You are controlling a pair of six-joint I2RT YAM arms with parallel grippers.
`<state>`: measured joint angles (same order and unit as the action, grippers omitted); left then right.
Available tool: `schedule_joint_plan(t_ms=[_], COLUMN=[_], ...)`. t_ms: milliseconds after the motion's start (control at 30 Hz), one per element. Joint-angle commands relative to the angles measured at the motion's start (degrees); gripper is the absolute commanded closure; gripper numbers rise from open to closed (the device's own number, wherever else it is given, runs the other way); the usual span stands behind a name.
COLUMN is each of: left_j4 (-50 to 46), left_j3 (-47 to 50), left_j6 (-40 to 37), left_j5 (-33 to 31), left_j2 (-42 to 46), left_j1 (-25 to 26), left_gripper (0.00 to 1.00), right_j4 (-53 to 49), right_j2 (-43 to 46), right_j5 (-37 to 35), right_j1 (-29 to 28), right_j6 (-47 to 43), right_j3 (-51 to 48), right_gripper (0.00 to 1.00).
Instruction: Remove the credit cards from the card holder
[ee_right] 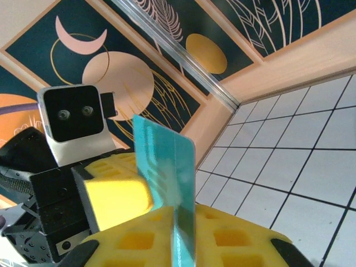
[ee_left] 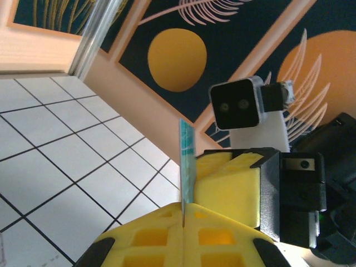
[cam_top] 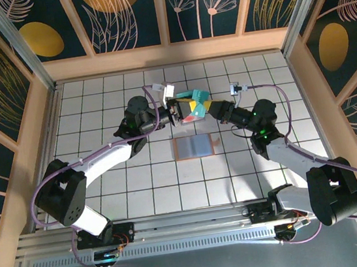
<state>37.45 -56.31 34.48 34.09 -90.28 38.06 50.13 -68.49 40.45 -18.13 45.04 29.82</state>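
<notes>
From above: a white, dark-lined tiled table, boxed by pale wood walls panelled navy with gold discs. The card holder lies open and flat near the centre, tan-rimmed, blue-grey inside. Beyond it the left claw and right claw meet at a teal credit card. Left wrist: yellow fingers clenched on the card's edge. Right wrist: the glossy card stands between yellow fingers; pinched or released, I cannot tell
</notes>
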Motion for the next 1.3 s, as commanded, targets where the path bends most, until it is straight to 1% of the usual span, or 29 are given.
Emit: schedule_joint_plan(t_ms=[0,133,200,267,367,433,500,600,733,767,967,1067,1133,1267], left_j4=[-0.01,-5.72,-10.01,-14.00,-19.89,-25.14,-29.45,-35.88,-40.37,-41.52,-47.46,-48.20,-48.28,-51.66], left_j3=[-1.74,-2.46,-3.08,-4.02,-6.54,-9.53,-12.80,-17.91,-23.31,-24.88,-33.89,-36.52,-37.68,-41.91], left_j6=[-3.00,-7.88,-11.81,-15.08,-20.99,-25.47,-30.71,-36.00,-43.19,-45.03,-55.19,-59.95,-62.89,-69.00], left_j5=[3.08,0.04,-3.03,-6.67,-9.68,-10.66,-11.33,-13.09,-17.05,-17.93,-22.36,-23.56,-23.98,-23.66], left_j2=[0.58,1.84,2.94,3.65,3.35,2.05,-0.06,-3.40,-7.38,-9.11,-16.95,-19.81,-21.27,-25.16], left_j1=[0.98,0.96,0.96,0.96,0.65,0.38,0.01,-0.58,-1.09,-1.31,-1.83,-1.92,-1.99,-2.30], left_gripper=[1.00,1.00,1.00,1.00,1.00,1.00,1.00,1.00,1.00,1.00,1.00,1.00,1.00,1.00], right_j4=[0.61,-4.65,-8.17,-11.88,-17.68,-21.71,-25.36,-29.74,-34.18,-35.23,-40.69,-42.53,-43.55,-44.41], right_j2=[-0.35,1.22,3.08,5.30,8.95,11.02,13.10,15.64,18.40,18.96,20.41,20.64,20.72,21.16], right_j5=[1.88,-0.51,-3.21,-6.31,-11.18,-14.41,-17.73,-21.94,-27.32,-28.78,-36.16,-39.09,-40.77,-42.95], right_j1=[-1.09,-1.05,-1.10,-1.05,-1.03,-0.97,-1.00,-1.00,-0.95,-1.02,-0.97,-0.98,-1.02,-1.00], right_j6=[-0.85,-3.62,-5.56,-7.44,-10.15,-11.76,-13.11,-14.55,-15.50,-15.50,-15.50,-15.03,-14.64,-13.93], right_j3=[0.84,1.52,1.38,1.39,1.55,1.98,2.42,2.93,3.49,3.64,4.92,5.32,5.42,5.42], right_gripper=[0.69,0.50,0.42,0.36,0.29,0.26,0.23,0.15,0.06,0.01,0.01,0.01,0.01,0.01])
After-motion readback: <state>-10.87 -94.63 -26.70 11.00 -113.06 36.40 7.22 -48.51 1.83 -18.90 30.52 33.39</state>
